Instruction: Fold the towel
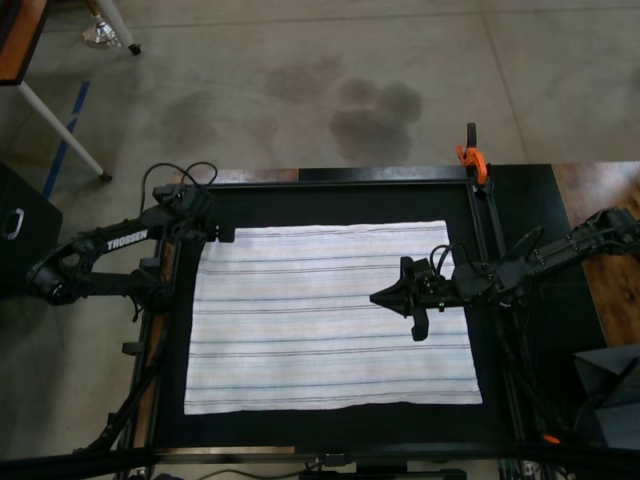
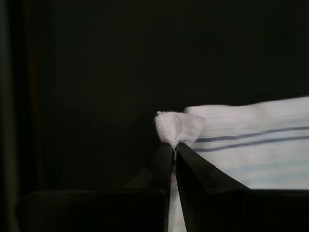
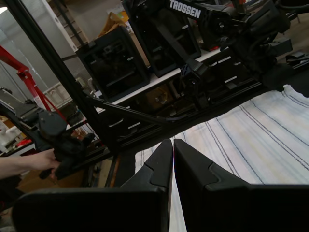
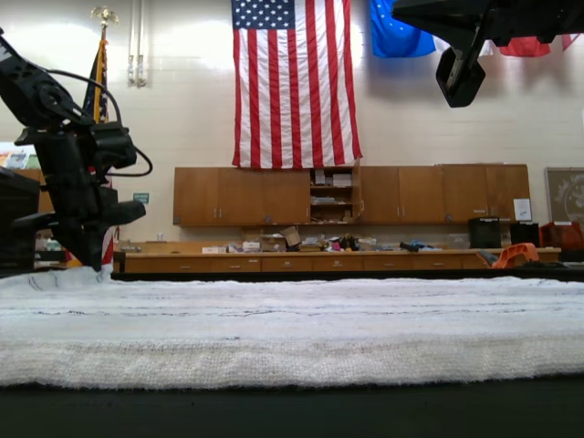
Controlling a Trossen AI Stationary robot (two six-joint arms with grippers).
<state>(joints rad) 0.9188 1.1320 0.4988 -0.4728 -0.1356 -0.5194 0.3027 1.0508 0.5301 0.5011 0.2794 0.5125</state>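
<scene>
The towel (image 1: 330, 345) lies spread flat on the black table (image 1: 525, 380), white with thin dark stripes. At its far left corner in the top view, my left gripper (image 1: 224, 234) is down on the cloth. The left wrist view shows that gripper (image 2: 174, 146) shut on the pinched towel corner (image 2: 176, 126), slightly bunched. My right gripper (image 1: 380, 297) hovers high over the towel's right half, and its fingers (image 3: 193, 166) are shut with nothing between them. In the exterior view the towel (image 4: 292, 328) fills the foreground, with the right gripper (image 4: 459, 80) well above it.
An orange clamp (image 1: 472, 158) sits on the table frame at the far right corner. A black case (image 1: 15, 225) stands off the table's left side in the top view. A person's hand (image 3: 34, 160) holds a handle beyond the table.
</scene>
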